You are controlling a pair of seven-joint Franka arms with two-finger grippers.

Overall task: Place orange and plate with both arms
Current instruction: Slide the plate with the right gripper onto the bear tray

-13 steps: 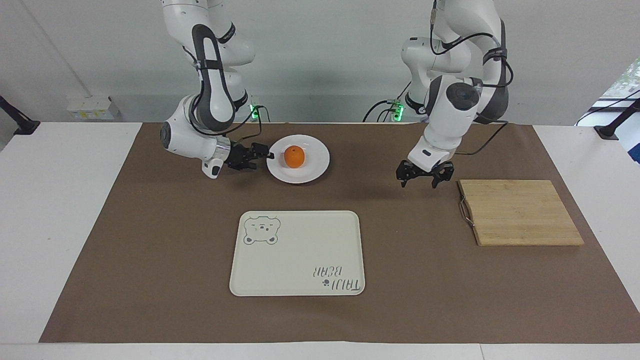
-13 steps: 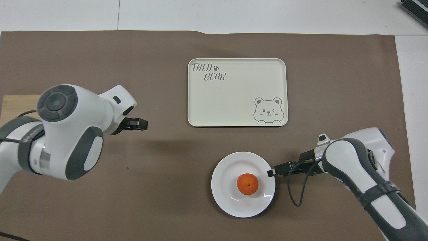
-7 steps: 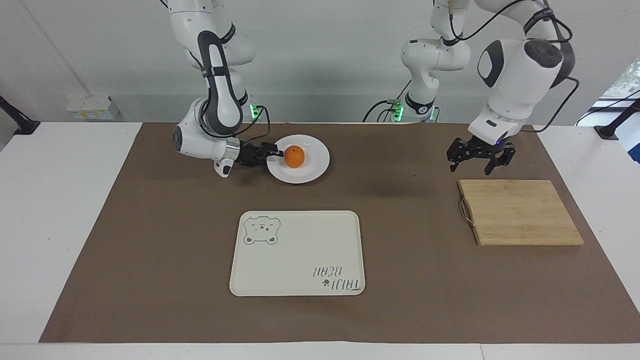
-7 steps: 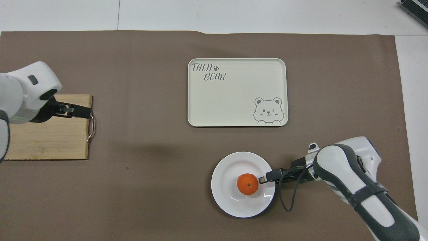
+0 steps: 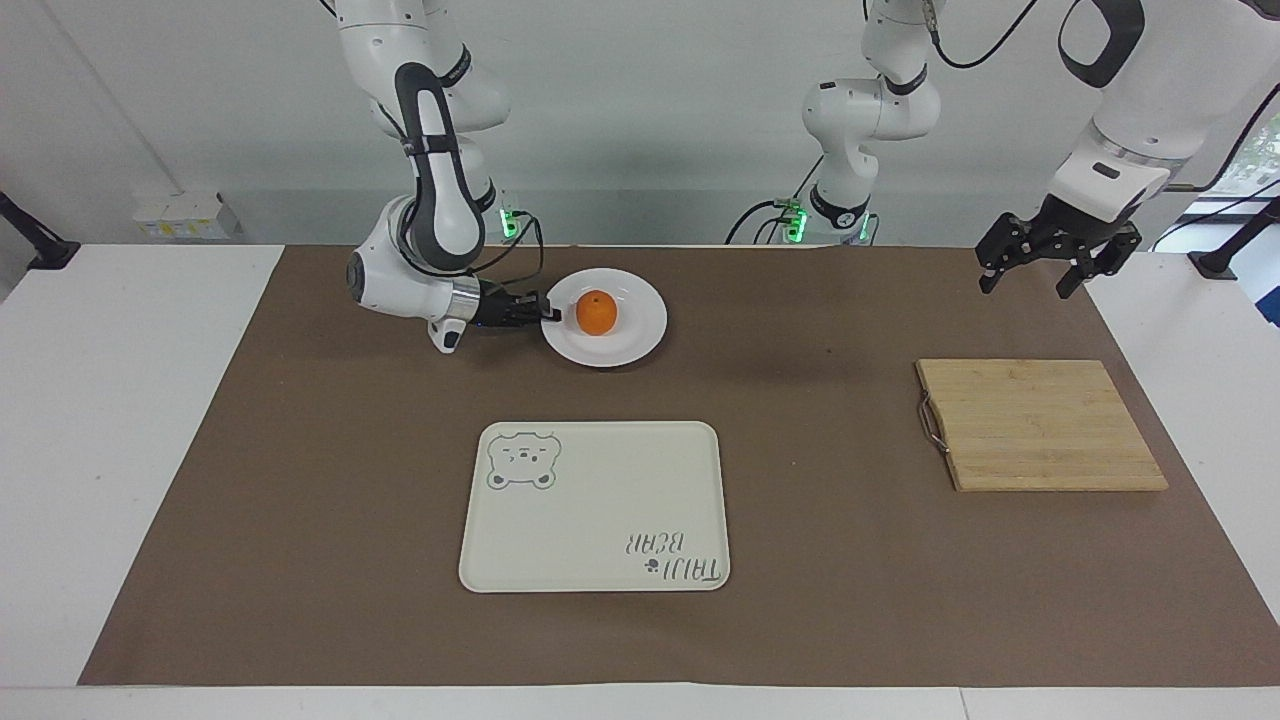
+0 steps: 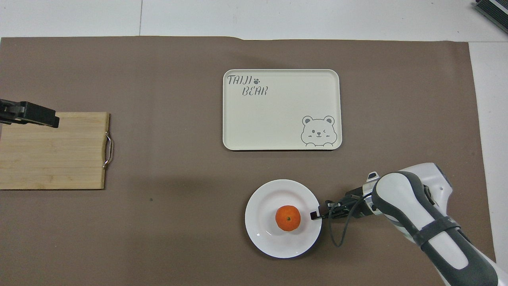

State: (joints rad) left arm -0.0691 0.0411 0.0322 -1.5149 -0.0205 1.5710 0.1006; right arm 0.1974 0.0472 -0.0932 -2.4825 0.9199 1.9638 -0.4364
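Right hand closing on white plate [image 5: 630, 340] rim

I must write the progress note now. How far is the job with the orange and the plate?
Done: the orange sits on the plate. Under way: the right gripper is still closing its fingers on the plate's rim at the right arm's end. The left gripper hangs open in the air, waiting. Left: the plate is not yet lifted; the bear tray holds nothing.

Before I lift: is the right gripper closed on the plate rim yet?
Not yet shut on the plate: the right gripper sits at its rim beside the orange, fingertips still closing there.
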